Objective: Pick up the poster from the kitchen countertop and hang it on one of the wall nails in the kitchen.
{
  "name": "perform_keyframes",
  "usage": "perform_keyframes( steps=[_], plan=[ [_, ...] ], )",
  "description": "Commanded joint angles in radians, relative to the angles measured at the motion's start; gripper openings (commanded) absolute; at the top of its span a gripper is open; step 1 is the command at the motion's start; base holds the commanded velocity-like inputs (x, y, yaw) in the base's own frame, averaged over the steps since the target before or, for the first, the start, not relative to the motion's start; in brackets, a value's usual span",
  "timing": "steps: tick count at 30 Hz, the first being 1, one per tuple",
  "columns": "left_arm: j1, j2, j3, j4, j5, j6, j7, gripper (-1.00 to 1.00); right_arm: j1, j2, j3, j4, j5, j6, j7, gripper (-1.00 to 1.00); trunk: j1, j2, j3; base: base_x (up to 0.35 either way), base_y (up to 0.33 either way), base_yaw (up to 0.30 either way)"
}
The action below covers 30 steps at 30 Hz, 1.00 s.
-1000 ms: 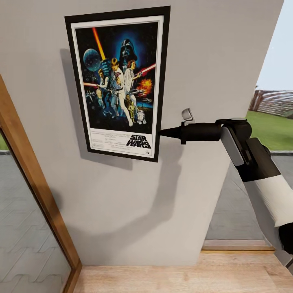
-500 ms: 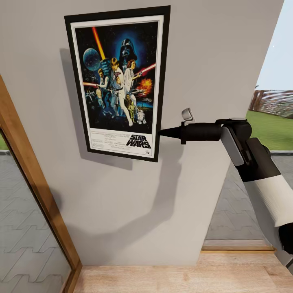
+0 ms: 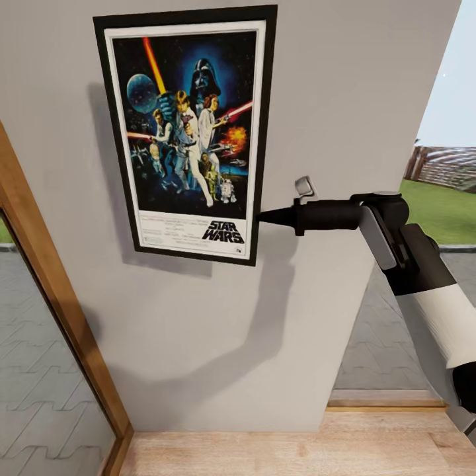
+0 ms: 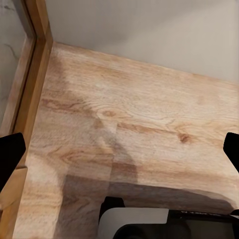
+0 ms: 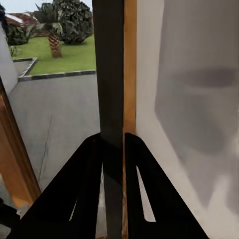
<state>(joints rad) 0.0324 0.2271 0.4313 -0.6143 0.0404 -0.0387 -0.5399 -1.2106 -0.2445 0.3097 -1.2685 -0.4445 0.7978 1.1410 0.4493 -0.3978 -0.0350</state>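
Black-framed poster (image 3: 188, 129) against grey wall (image 3: 344, 92) | my right gripper (image 5: 113, 144) pinches its frame edge between both fingers | left gripper (image 4: 119, 149) spread wide over wood floor (image 4: 144, 134)

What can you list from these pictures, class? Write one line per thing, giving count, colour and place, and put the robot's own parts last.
poster: one, black frame, white border, dark blue art; against the wall, its right edge pinched by the right gripper.
wall: one, light grey; behind the poster, carrying its shadow and the arm's.
wooden frame: one, brown; slanting along the head view's left side.
wooden floor: one, pale wood grain; at the wall's foot.
lawn: one, green; outside, past the wall's right edge.
trees: a few, dark green; on the lawn in the right wrist view.
right gripper: one, black; shut on the poster's frame edge.
left gripper: one, black fingertips wide apart; above the floor.
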Motion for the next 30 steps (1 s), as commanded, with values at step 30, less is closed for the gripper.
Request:
perform_keyframes(
  steps=[30],
  plan=[
    [0.000, 0.000, 0.003, 0.001, 0.004, 0.000, -0.005, 1.00, -0.001, -0.001, 0.002, 0.005, 0.000, 0.006, 0.017, -1.00, 0.001, -0.002, -0.002, 0.037, 0.000, 0.000]
  ],
)
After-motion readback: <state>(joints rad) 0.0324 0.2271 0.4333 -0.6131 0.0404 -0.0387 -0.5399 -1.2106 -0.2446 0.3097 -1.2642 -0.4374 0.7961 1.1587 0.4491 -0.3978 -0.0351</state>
